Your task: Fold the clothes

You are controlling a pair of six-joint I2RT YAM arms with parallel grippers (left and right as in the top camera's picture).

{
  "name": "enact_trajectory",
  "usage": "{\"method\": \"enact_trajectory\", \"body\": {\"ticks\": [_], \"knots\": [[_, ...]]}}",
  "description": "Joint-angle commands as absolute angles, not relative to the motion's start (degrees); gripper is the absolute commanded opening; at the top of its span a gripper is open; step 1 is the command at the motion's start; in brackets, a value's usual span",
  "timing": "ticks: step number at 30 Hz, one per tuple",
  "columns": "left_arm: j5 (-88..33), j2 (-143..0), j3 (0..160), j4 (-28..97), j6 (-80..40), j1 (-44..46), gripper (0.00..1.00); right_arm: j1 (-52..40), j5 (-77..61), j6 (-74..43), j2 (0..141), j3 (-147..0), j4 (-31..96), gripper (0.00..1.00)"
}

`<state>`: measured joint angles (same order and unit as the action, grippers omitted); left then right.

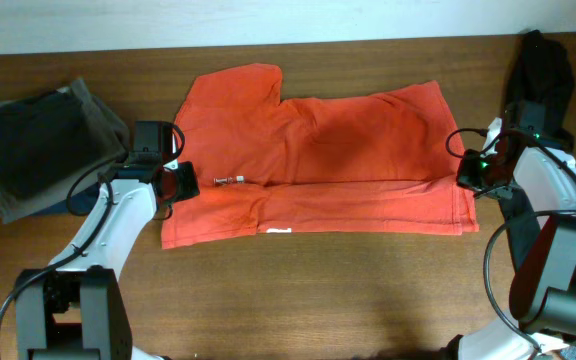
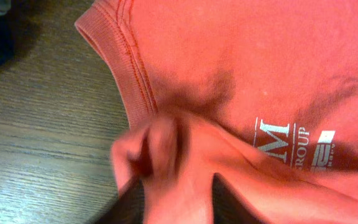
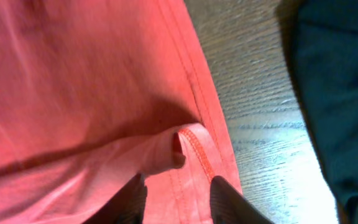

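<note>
Shirt hem lies slack inside my right gripper, jaws parted; my left gripper is too blurred to tell; lengthwise fold seems laid, crosswise regrip next.

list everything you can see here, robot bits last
T-shirt: one, red-orange, flat in the middle of the table, lower part folded over
white lettering: one print, white, on the T-shirt near the left gripper
stack of folded clothes: one stack, dark grey and olive, left end of the table
black garment: one, black, limp heap at the far right corner
table: one, brown wood, under everything
arms: two, white and black, one at each end of the T-shirt
left gripper: one, dark fingers apart, T-shirt fabric bunched between them
right gripper: one, dark fingers apart, at the T-shirt's hemmed edge
</note>
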<state>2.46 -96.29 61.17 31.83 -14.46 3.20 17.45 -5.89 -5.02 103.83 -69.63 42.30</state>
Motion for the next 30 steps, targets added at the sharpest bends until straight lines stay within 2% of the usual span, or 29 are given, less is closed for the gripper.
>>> {"method": "enact_trajectory", "body": {"ticks": [1,8,25,30], "knots": [[3.4,-97.1,61.0,31.9,-14.8,2.8,0.55,17.1,-5.4,-5.0,105.1,-69.5,43.4,0.4],[3.5,-97.1,61.0,34.5,-14.8,2.8,0.59,17.1,-5.4,-5.0,105.5,-69.5,46.4,0.4],[2.5,-97.1,61.0,39.7,-14.8,2.9,0.6,17.1,-6.3,-5.0,105.5,-69.0,44.7,0.4],[2.2,-97.1,61.0,40.4,-14.8,2.9,0.6,17.1,-7.6,-5.0,105.5,-68.6,42.0,0.25]]}}
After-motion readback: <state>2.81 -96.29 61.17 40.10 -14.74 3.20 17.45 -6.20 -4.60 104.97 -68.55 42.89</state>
